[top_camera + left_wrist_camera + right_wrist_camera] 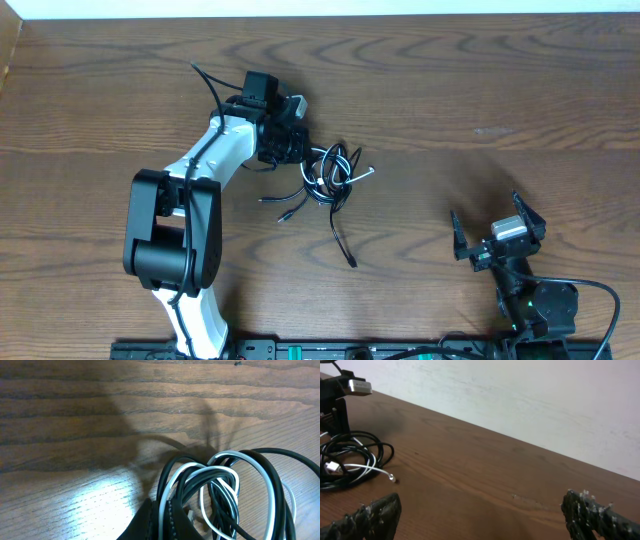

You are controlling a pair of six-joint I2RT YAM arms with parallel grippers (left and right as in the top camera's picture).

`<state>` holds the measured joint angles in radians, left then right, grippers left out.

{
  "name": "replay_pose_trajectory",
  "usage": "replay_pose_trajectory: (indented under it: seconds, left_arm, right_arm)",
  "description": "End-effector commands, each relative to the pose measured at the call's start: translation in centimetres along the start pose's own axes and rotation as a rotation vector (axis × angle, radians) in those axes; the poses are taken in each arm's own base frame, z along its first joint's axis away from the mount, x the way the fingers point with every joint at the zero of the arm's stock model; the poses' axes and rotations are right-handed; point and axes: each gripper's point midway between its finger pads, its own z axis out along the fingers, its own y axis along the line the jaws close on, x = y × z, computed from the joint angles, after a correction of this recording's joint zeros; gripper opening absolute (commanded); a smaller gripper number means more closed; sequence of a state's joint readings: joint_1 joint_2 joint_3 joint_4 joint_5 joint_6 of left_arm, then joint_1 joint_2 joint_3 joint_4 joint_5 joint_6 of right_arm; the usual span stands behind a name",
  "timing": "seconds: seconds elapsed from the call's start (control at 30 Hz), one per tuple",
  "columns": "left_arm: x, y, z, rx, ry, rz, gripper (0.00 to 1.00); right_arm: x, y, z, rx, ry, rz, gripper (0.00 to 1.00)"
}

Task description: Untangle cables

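Your left gripper (295, 150) sits left of the cables (335, 172) — grip you cannot tell; right gripper (485, 207) stands wide, near right, well apart.

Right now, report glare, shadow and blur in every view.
Overhead: even light, sharp, no glare on the wood. Left wrist: a bright glare patch on the table, a broad dark shadow above it, the cables crisp, the finger a black blur. Right wrist: fingertips out of focus, wall washed out pale.
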<state>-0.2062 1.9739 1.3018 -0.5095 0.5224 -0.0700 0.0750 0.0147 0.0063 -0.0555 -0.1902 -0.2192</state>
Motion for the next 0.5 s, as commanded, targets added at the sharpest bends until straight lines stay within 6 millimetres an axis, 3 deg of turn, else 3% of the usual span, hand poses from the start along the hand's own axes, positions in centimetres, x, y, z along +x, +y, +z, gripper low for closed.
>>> replay_pose_trajectory:
  seconds: [0.0,0.47]
  left_arm:
    - [0.37,-0.33,0.04,0.016,0.011,0.019,0.08]
    - [0.38,-0.34,0.04,0.016,0.011,0.019,0.08]
  right_arm:
    - [0.06,-0.05,-0.02,0.002,0.002,0.002,0.99]
    - [0.28,-0.01,0.04,0.000,0.012,0.004,0.99]
